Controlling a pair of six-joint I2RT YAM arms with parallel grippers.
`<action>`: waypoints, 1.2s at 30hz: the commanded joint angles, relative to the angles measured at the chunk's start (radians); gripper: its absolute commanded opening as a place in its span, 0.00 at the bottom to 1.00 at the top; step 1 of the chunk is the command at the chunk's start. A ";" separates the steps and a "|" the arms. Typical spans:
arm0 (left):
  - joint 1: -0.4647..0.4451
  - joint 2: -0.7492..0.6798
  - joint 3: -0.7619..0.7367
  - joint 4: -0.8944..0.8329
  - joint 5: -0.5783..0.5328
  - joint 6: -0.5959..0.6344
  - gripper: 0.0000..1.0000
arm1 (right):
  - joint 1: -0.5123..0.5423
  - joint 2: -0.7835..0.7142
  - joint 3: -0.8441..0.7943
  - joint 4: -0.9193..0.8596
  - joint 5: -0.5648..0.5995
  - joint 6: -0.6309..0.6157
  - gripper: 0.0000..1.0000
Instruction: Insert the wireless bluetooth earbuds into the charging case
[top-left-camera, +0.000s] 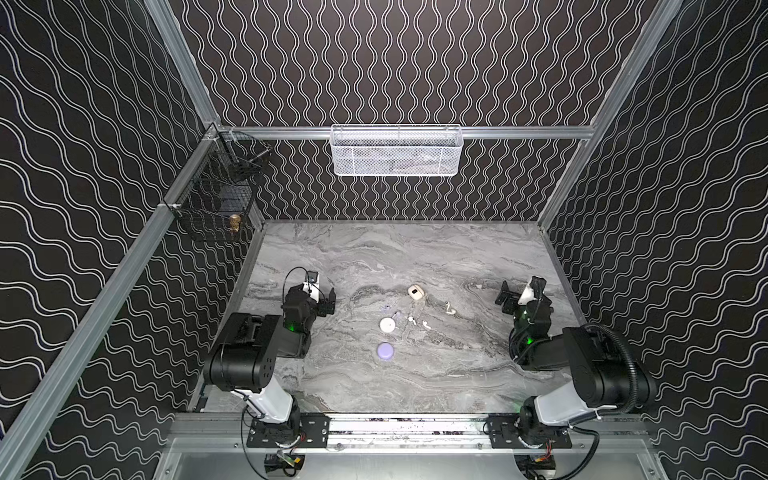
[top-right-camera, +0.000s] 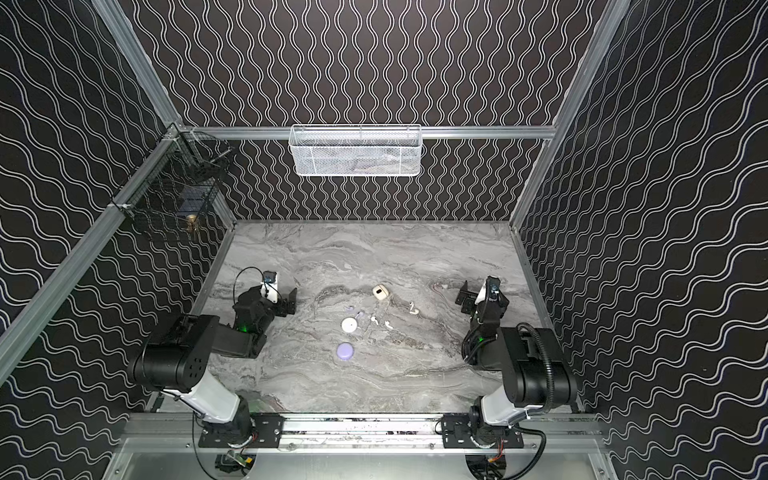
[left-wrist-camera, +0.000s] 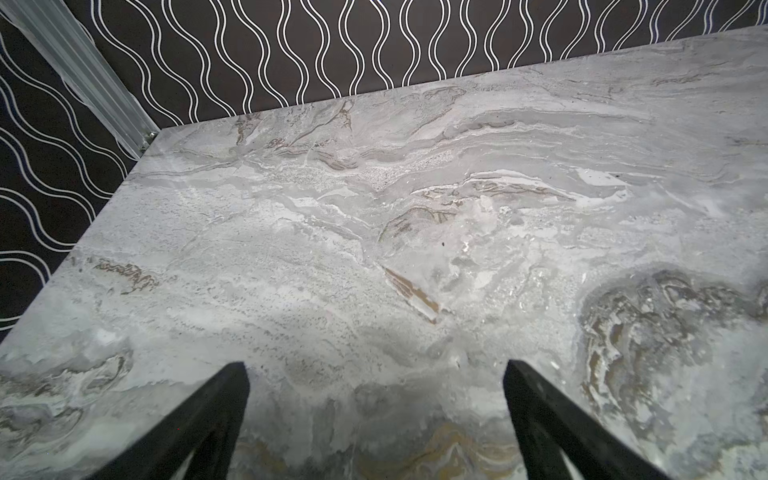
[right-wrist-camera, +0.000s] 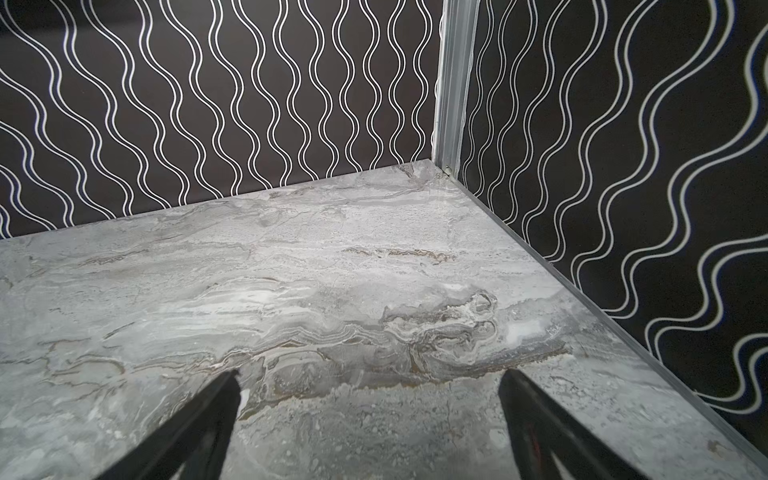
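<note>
left gripper (top-left-camera: 328, 302) and right gripper (top-left-camera: 504, 300) both hang with jaws spread, empty; the earbuds (top-left-camera: 411, 320) lie scattered between them, well apart from either, near the white case (top-left-camera: 387, 324). likely risk: a tiny bud skids off a closing jaw, or meets the wrong case.

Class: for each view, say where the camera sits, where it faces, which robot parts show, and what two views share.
Top views: high in front, looking down on the grey marble-patterned tabletop and tiny white stemmed earbuds; left arm, right arm show.
Left wrist: on left arm, faces far left corner; open left gripper shows.
Right wrist: on right arm, faces far right corner; open right gripper shows.
Shared: both wrist views show bare tabletop, black wavy-lined wall, no earbuds.
</note>
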 joint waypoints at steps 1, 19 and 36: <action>0.002 0.001 0.005 0.004 0.005 -0.001 0.99 | 0.000 -0.002 0.005 0.021 -0.003 0.003 1.00; 0.002 0.001 0.003 0.009 -0.006 0.003 0.99 | 0.000 -0.002 0.005 0.021 -0.003 0.004 0.99; 0.002 -0.070 -0.015 -0.004 -0.037 -0.010 0.99 | 0.053 -0.159 -0.017 -0.050 0.104 -0.026 1.00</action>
